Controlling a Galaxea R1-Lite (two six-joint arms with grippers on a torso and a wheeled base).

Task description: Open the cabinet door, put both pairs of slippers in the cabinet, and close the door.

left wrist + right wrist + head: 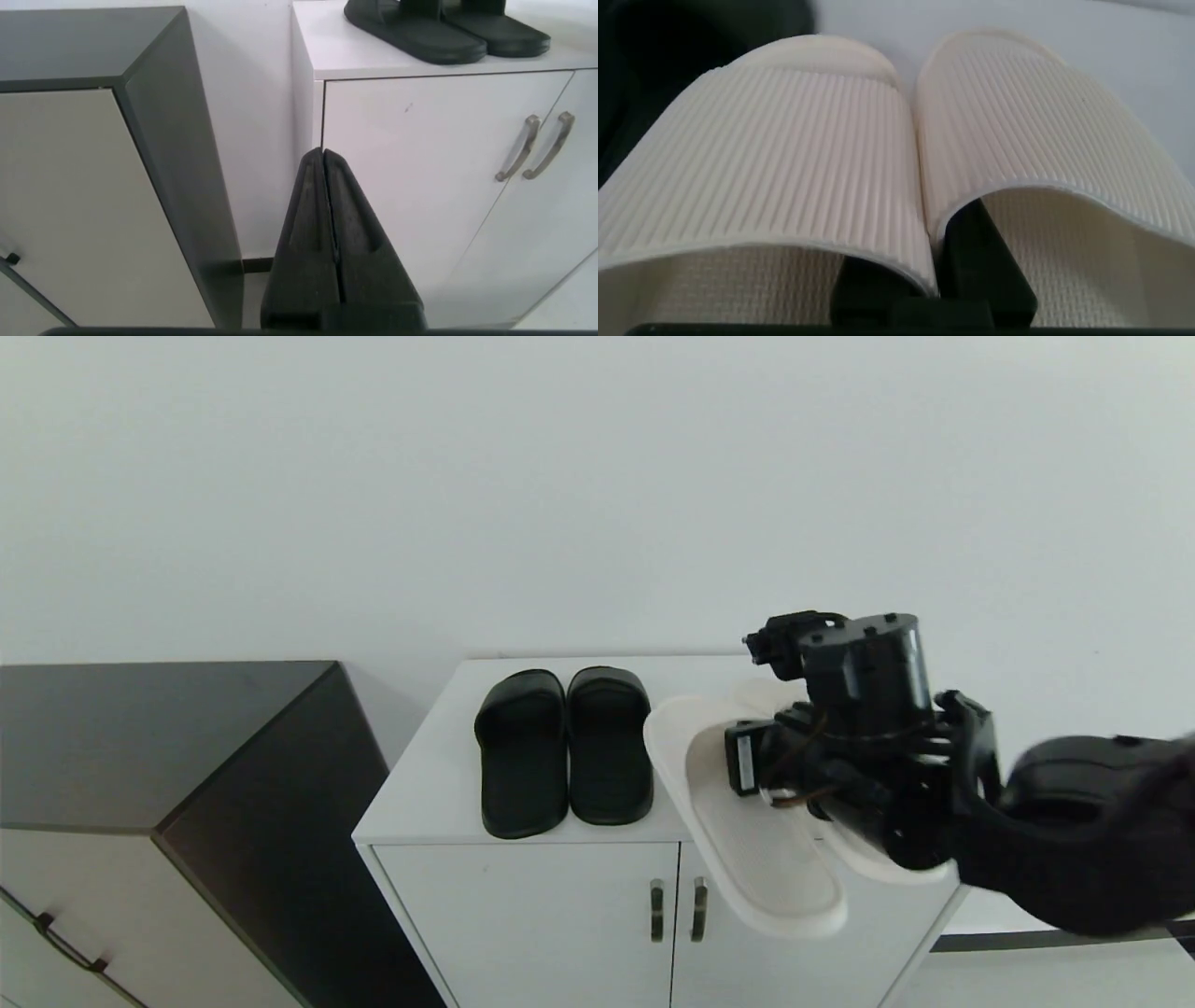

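Observation:
A pair of black slippers (563,751) (448,26) lies side by side on top of the white cabinet (420,803). Both its doors (560,915) are closed, with two metal handles (677,909) (534,147) at the middle seam. My right gripper (752,761) (938,257) is shut on the pair of white slippers (756,831) (831,159), pinching their inner edges together. The white pair is tilted and hangs out past the cabinet's front right edge. My left gripper (323,166) is shut and empty, low in front of the cabinet's left corner.
A dark-topped cabinet (187,737) (84,47) with pale fronts stands close to the left of the white one, a narrow gap between them. A plain white wall (597,476) rises behind both.

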